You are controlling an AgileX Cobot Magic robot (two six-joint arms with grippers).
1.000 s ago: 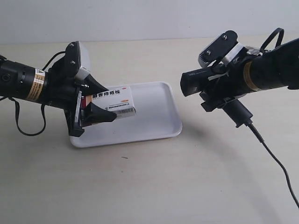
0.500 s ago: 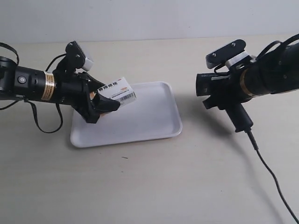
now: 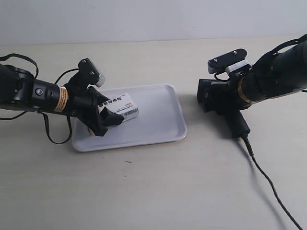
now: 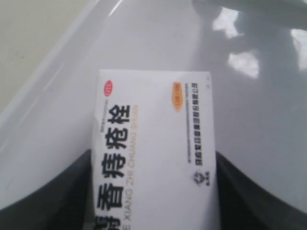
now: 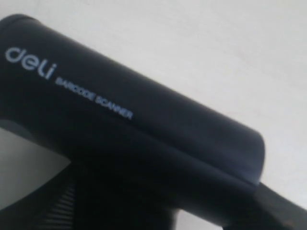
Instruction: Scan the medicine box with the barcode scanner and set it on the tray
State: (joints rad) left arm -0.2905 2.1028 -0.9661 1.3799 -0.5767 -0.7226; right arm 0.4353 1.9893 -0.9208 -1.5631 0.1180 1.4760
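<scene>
The medicine box [image 3: 120, 105], white with black lettering and a barcode edge, is low over the left part of the white tray [image 3: 158, 124]. My left gripper [image 3: 106, 115] is shut on the medicine box [image 4: 152, 153], its dark fingers [image 4: 242, 191] pressed against both long sides above the tray floor [image 4: 158, 43]. Whether the box touches the tray I cannot tell. The black barcode scanner [image 3: 220, 98] is held by my right gripper [image 3: 230, 96], its handle sloping down to the table and its cable trailing to the lower right. The scanner body [image 5: 129, 139] fills the right wrist view.
The scanner's thin black cable [image 3: 271, 189] runs across the beige table toward the exterior view's lower right corner. A black cable loop [image 3: 53, 134] hangs under the arm at the exterior view's left. A pale wall stands behind the table.
My left gripper has lowered and tilted the box down toward the tray's left part. My right gripper has dropped the scanner lower toward the table and slightly left.
</scene>
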